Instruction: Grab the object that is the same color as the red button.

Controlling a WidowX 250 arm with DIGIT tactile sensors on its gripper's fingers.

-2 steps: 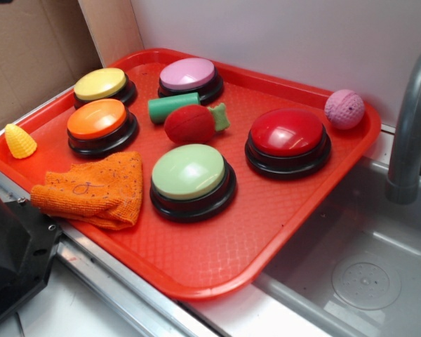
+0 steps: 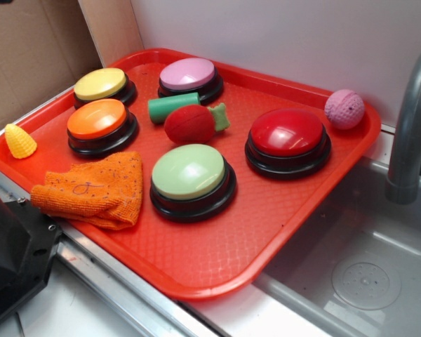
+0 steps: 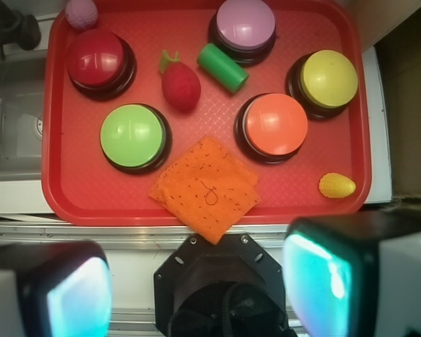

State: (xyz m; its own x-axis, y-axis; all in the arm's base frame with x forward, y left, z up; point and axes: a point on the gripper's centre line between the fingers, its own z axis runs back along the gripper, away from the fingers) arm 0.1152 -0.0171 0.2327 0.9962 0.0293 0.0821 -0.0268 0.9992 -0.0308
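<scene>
The claw [image 3: 196,288], seen only in the wrist view, hangs wide apart and empty above the red tray's [image 3: 63,203] near edge, while the red strawberry toy [image 2: 190,123] lies mid-tray between the green cylinder [image 2: 172,107] and the red button [image 2: 288,135]

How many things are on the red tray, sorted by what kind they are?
Dome buttons: 5 (red button, orange, yellow, green, pink)
Toy foods: 2 (red strawberry toy, yellow corn piece)
Green cylinder: 1
Pink ball: 1
Orange cloth: 1
Total: 10
</scene>
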